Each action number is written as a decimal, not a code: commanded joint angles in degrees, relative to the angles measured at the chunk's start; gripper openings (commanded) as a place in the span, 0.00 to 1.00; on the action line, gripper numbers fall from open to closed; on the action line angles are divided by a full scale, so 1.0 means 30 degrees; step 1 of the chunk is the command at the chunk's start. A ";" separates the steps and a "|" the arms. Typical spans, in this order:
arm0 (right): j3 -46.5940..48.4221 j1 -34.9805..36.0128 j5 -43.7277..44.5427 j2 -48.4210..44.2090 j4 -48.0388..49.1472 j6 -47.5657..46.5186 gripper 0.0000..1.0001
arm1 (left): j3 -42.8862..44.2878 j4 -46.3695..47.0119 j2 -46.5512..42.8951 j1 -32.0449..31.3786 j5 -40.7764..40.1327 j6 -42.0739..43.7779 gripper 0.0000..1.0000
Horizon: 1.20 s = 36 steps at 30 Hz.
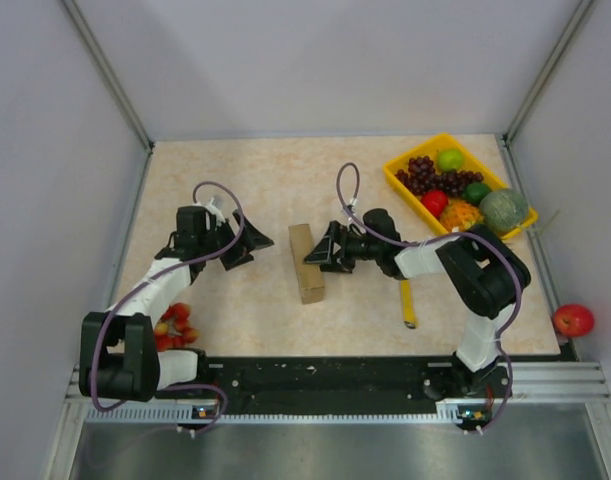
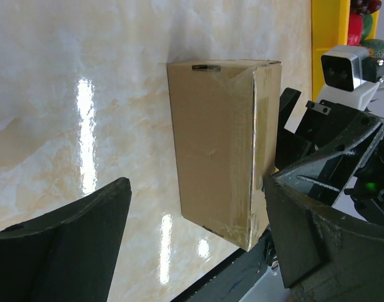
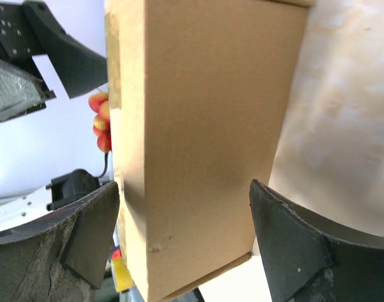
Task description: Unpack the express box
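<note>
The express box (image 1: 307, 262) is a plain brown carton lying lengthwise at the table's middle, its flaps closed and taped. My right gripper (image 1: 319, 252) reaches it from the right. In the right wrist view the box (image 3: 198, 126) fills the space between the fingers (image 3: 85, 239) of that gripper (image 3: 185, 189), which stand open and very close to both sides. My left gripper (image 1: 251, 247) is open a short way to the box's left. In the left wrist view the box (image 2: 220, 145) lies ahead of that gripper (image 2: 198, 189), apart from both fingers.
A yellow tray (image 1: 403, 185) with grapes and other fruit stands at the back right. A yellow-handled tool (image 1: 408, 305) lies beside the right arm. Small red fruits (image 1: 175, 325) sit by the left arm's base. A red apple (image 1: 573, 320) rests off the table's right edge.
</note>
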 commanded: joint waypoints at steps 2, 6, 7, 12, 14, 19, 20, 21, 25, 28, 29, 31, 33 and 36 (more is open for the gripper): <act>0.0141 -0.0477 0.0277 -0.0292 0.1237 0.0674 0.83 | -0.0192 0.1213 -0.0125 -0.0107 0.0552 -0.0110 0.90; 0.0551 -0.0477 0.1566 -0.1844 -0.2211 -0.1172 0.91 | -0.0163 0.1067 -0.0388 -0.0107 0.0406 -0.0081 0.89; 0.1017 -0.0477 0.1976 -0.2341 -0.3415 -0.2424 0.92 | -0.0191 0.0979 -0.0505 -0.0107 0.0347 -0.0110 0.90; 0.4091 0.0338 0.6981 -0.4685 -1.1059 -0.6999 0.98 | 0.0042 0.0160 -0.1003 -0.0107 -0.0558 0.0357 0.89; 0.6054 0.0984 1.0335 -0.4923 -1.4343 -0.8934 0.98 | 0.0101 -0.0338 -0.1296 -0.0107 -0.0882 0.0504 0.89; 0.9309 0.2919 1.4806 -0.3991 -1.7835 -1.0465 0.99 | 0.0423 -0.2413 -0.1970 -0.0107 -0.3281 0.0710 0.89; 0.9602 0.3153 1.5218 -0.3725 -1.8015 -1.0406 0.99 | 0.0656 -0.2768 -0.2029 -0.0107 -0.3663 0.0768 0.89; 1.0098 0.3851 1.5628 -0.3404 -1.8249 -1.0463 0.99 | 0.0832 -0.3207 -0.2058 -0.0107 -0.4218 0.0769 0.89; 1.1653 0.5756 1.7970 -0.1734 -1.9392 -1.0843 0.99 | 0.1390 -0.4323 -0.1913 -0.0107 -0.5774 0.0945 0.89; 1.2679 0.6784 1.9259 -0.0299 -2.0212 -1.0700 0.99 | 0.1332 -0.4295 -0.1796 -0.0107 -0.5718 0.0886 0.89; 1.2856 0.6875 1.9526 0.0314 -2.0417 -1.0582 0.99 | 0.1274 -0.4295 -0.1766 -0.0107 -0.5718 0.0857 0.89; 1.3149 0.6964 1.9559 0.0816 -2.0624 -1.0319 0.99 | 0.1157 -0.4295 -0.1736 -0.0107 -0.5747 0.0857 0.89; 1.3150 0.6964 1.9529 0.1284 -2.0653 -1.0142 0.99 | 0.1010 -0.4295 -0.1765 -0.0107 -0.5863 0.0974 0.89; 1.3063 0.6935 1.9383 0.1637 -2.0653 -0.9937 0.96 | 0.0893 -0.4324 -0.1795 -0.0078 -0.6010 0.1149 0.89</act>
